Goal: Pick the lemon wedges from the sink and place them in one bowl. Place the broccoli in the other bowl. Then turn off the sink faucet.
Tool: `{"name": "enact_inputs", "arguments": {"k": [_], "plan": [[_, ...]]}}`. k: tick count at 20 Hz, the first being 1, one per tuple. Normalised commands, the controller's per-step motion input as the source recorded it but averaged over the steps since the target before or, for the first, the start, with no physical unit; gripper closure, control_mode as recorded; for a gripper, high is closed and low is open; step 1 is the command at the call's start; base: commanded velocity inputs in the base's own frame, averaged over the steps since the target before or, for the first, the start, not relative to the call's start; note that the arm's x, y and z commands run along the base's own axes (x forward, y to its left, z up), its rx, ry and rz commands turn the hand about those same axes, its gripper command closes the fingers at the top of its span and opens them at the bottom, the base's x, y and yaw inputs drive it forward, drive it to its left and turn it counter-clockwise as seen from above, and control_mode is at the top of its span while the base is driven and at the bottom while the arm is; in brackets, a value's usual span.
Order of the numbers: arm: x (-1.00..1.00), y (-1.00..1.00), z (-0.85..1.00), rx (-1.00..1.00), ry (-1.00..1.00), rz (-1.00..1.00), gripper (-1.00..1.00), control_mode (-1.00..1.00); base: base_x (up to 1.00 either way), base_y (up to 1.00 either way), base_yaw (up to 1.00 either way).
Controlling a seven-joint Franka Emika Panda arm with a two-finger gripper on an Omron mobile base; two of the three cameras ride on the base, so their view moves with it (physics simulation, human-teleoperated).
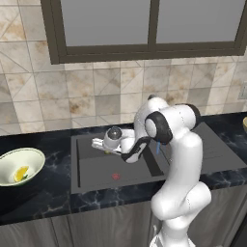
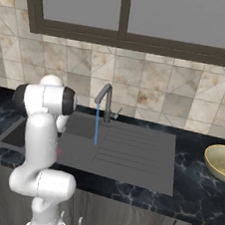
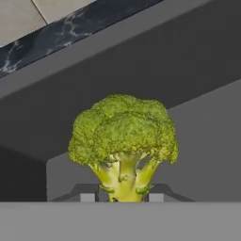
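Over the sink point(image 1: 96, 173), from the left base view, I have the gripper point(image 1: 107, 146) above the basin; a lemon wedge point(image 1: 21, 173) lies in the bowl point(image 1: 13, 159). From the right, the faucet point(image 2: 105, 97) runs and the other bowl point(image 2: 219, 160) waits. Hand view: fingers point(image 3: 87, 196) clamp the broccoli point(image 3: 123, 141) stem. Next I carry it right.

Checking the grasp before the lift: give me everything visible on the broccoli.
The broccoli is one knobbly yellow-green floret with a rounded, bumpy crown over a short pale green stem that forks into small branches. In the hand view it stands with crown away from the claw, whose two dark fingertips flank the stem base, apparently closed on it. Behind it are the dark grey walls of the sink. In the left base view only a small yellow-green speck shows at the hand, over the basin.
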Motion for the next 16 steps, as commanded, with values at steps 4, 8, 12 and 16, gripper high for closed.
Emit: {"name": "enact_inputs", "arguments": {"k": [4,8,12,16], "plan": [[-0.11,0.19,1.0,0.0,-0.05,0.0,1.0,-1.0,0.0,0.0,0.0],[-0.46,0.14,0.96,0.0,0.0,0.0,1.0,-1.0,0.0,0.0,0.0],[-0.79,0.04,0.89,0.0,0.01,0.0,1.0,-1.0,0.0,0.0,0.0],[-0.77,0.0,1.0,0.0,0.05,0.0,1.0,-1.0,0.0,0.0,0.0]]}}
